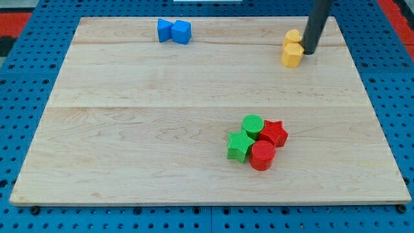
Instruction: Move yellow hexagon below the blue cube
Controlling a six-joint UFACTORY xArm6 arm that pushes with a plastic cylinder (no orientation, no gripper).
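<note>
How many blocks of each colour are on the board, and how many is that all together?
Blue: 2, at the view's top left, blue blocks.
Yellow: 2, at the view's top right, yellow blocks, with my tip just to their right.
Green: 2, green blocks.
Red: 2, red blocks, clustered with the green.
Total: 8

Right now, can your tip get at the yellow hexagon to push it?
Probably yes: my tip sits right beside the yellow blocks, on their right in the view, nothing between. The hexagon is the lower one in the view.
</note>
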